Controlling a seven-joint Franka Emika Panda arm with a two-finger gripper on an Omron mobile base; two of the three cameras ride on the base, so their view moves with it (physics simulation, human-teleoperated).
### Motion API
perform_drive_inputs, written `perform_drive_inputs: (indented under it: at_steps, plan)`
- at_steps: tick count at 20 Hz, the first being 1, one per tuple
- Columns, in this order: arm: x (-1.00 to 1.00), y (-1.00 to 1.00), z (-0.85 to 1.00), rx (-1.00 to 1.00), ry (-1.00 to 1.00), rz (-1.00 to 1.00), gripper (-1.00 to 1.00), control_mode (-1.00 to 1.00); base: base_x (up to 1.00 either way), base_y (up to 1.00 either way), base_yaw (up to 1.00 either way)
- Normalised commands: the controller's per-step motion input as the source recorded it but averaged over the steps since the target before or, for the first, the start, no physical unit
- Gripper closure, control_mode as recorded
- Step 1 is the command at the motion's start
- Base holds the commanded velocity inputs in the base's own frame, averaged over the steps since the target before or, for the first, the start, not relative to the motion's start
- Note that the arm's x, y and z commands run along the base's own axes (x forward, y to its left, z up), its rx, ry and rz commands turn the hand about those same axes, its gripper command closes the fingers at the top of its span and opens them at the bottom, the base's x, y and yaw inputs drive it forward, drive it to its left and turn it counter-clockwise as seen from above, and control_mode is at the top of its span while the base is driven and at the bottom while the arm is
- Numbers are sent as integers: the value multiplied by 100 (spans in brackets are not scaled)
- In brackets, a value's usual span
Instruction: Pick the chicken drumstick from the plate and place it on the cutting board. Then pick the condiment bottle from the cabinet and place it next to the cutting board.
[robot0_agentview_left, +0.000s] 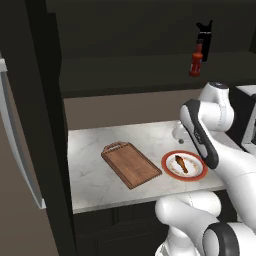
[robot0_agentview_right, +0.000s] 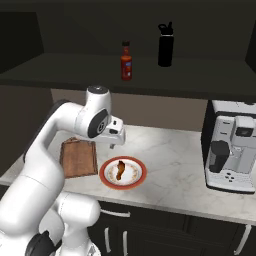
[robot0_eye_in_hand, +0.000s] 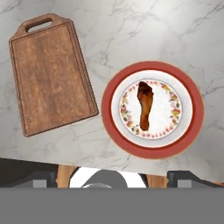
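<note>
A: Where is the chicken drumstick (robot0_eye_in_hand: 145, 105)?

B: It lies in the middle of the plate (robot0_eye_in_hand: 196, 118), on the marble table (robot0_eye_in_hand: 144, 30), just beside the cutting board (robot0_eye_in_hand: 50, 78), which lies bare.

A: And the claw (robot0_agentview_right: 116, 142)?

B: It hangs above the plate with its jaws spread wide, holding nothing.

A: The condiment bottle (robot0_agentview_right: 126, 61)?

B: It stands upright on the cabinet (robot0_agentview_right: 60, 70) shelf, with a taller black bottle (robot0_agentview_right: 166, 44) near it. A coffee machine (robot0_agentview_right: 231, 147) stands at the table's right end.
</note>
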Motion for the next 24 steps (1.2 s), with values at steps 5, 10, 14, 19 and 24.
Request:
perform_drive_inputs:
  at_steps: [5, 10, 14, 19, 24]
  plan:
    - [-6, -6, -26, 0, 0, 0, -100, -100, 0, 0, 0]
    - [-2, -6, -29, 0, 0, 0, -100, -100, 0, 0, 0]
    - [0, -8, -34, 0, 0, 0, -100, -100, 0, 0, 0]
    - [0, -9, -36, 0, 0, 0, -100, -100, 0, 0, 0]
    - [0, -6, -33, 0, 0, 0, -100, -100, 0, 0, 0]
